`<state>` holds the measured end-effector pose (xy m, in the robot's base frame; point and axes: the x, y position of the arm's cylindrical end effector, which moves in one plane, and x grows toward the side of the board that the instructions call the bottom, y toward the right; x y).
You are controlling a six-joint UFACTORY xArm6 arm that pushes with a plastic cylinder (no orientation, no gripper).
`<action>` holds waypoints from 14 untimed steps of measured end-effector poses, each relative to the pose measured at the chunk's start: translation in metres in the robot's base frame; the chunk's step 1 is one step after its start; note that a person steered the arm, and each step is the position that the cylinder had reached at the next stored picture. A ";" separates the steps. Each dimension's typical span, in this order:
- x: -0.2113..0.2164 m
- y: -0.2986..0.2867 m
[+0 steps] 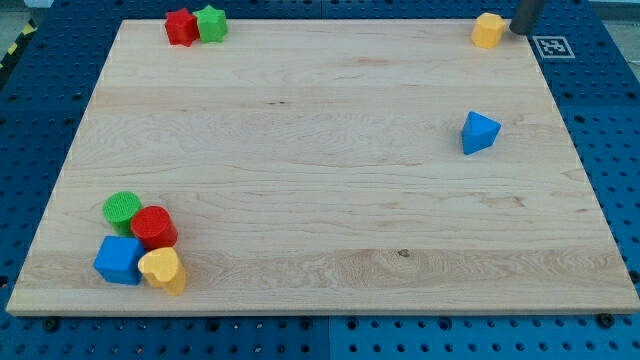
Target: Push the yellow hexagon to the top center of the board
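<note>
The yellow hexagon [487, 30] sits at the board's top right corner. My tip [522, 29] is just to the right of it, near the board's top right edge, with a small gap between them. Only the rod's lower end shows at the view's top edge.
A red block [180, 26] and a green star block [211, 22] touch at the top left. A blue triangular block [479, 132] lies at the right. At the bottom left cluster a green cylinder [122, 208], red cylinder [154, 227], blue cube [119, 260] and yellow block [162, 270].
</note>
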<state>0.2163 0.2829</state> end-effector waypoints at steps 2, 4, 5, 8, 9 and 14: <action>0.002 -0.039; 0.037 -0.066; 0.015 -0.086; 0.002 -0.115; -0.003 -0.133; 0.002 -0.211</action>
